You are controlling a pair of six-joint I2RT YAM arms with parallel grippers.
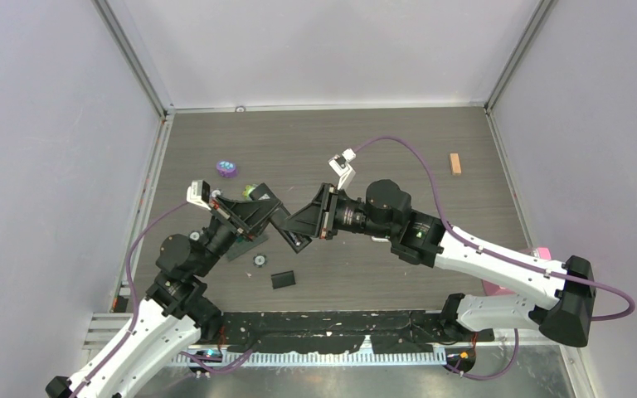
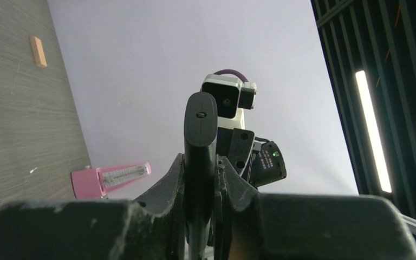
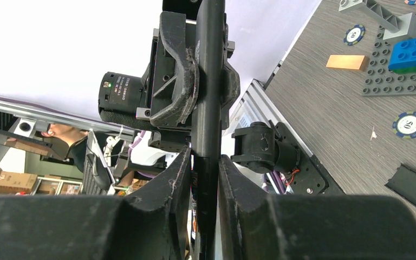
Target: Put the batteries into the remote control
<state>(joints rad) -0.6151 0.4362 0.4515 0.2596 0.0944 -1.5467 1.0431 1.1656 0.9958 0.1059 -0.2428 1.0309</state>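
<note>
Above the table (image 1: pixel 398 141), centre: remote control (image 2: pixel 200 135) is held edge-on in the air, shared by both arms.
left gripper (image 2: pixel 200 169): pressed onto the remote's flat faces, one end protruding.
right gripper (image 3: pixel 205 160): clamped on the same body, just beside the left one.
batteries: not made out in any view, so their place cannot be told.
black flat panel (image 1: pixel 283 280): lying on the table near the arms, judged to be the battery cover.
handling: remote judged light, stiff and smooth, best pinched across the faces, clear of the bay. Cells judged tiny and prone to roll, best taken mid-length.
</note>
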